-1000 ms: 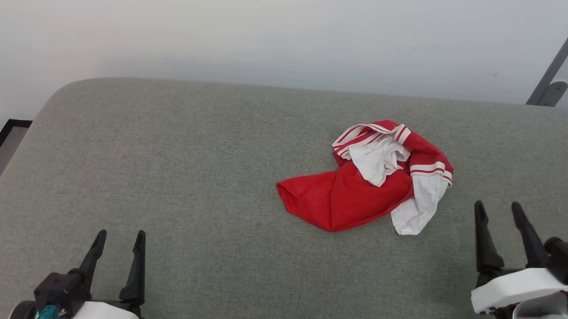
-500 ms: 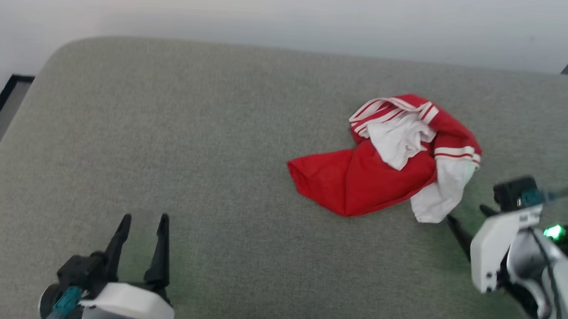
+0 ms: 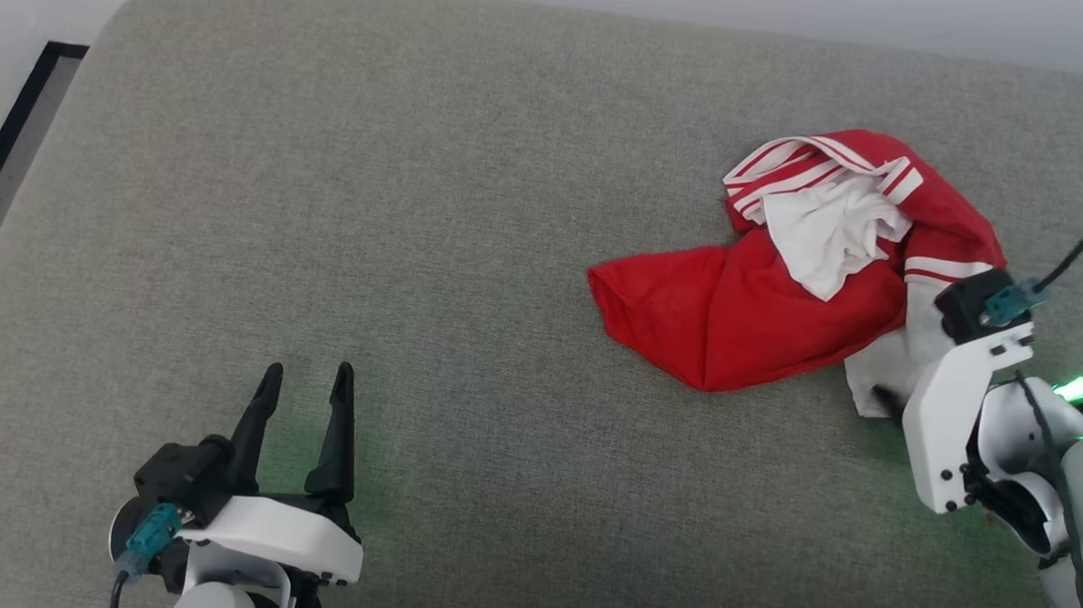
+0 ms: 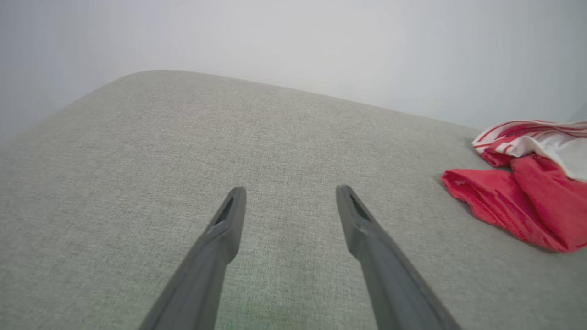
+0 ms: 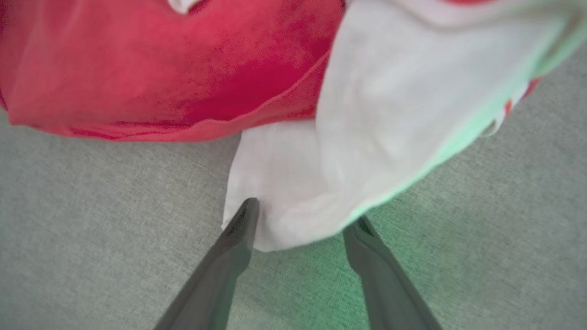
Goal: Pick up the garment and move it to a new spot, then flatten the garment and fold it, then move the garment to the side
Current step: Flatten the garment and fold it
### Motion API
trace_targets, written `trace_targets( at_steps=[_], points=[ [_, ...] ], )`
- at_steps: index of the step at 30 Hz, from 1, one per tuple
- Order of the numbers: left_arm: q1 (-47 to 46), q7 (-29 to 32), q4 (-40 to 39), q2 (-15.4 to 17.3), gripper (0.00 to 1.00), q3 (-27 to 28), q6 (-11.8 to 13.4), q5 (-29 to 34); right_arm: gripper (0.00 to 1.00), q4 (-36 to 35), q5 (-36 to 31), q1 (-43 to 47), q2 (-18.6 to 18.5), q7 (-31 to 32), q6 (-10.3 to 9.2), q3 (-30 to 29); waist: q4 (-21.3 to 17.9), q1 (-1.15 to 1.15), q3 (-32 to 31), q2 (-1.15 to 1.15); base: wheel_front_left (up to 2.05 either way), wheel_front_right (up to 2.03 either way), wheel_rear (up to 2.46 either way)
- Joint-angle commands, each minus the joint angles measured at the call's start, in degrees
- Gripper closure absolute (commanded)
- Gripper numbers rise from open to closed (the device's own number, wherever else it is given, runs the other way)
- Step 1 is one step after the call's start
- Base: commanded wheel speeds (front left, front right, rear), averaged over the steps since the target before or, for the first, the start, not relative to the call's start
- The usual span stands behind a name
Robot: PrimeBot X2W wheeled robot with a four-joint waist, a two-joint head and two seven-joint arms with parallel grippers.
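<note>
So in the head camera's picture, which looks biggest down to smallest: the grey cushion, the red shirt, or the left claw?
1. grey cushion, by far the largest.
2. red shirt, crumpled in a heap.
3. left gripper, open. It is probably nearer the camera, which flatters it, yet it looks clearly smaller than the shirt.

No legible lettering, label, brand mark, numeral or sign on the garment (image 3: 760, 323) or the grey cushion (image 3: 418, 198).

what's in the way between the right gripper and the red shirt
Nothing visible. The right gripper is partly open and closing, its fingertips right at the edge of the garment's white sleeve end, with just grey cushion around them.
</note>
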Motion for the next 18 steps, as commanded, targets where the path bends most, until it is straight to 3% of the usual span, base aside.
trace_targets(
  at_steps=[1, 10, 18],
  points=[
    [-0.7, -0.3, 0.1, -0.2, 0.0, 0.1, -0.1, -0.6, 0.99, -0.1, -0.4, -0.3, 0.3, -0.2, -0.02, -0.5, 0.1, 0.0, 0.3, 0.0, 0.0, 0.0, 0.0],
    [-1.8, -0.3, 0.4, -0.2, 0.0, -0.3, -0.1, -0.6, 1.0, -1.7, -1.2, 0.6, -0.3, -1.4, -0.02, -6.6, -2.4, 0.0, 0.4, 0.0, 0.0, 0.0, 0.0],
    [-2.7, -0.3, 0.2, -0.3, 0.0, -2.0, -0.1, -0.9, 1.0, -3.7, -0.3, 2.2, -4.6, 1.2, -0.02, -20.7, -3.7, 0.0, 1.7, 0.0, 0.0, 0.0, 0.0]
  ],
)
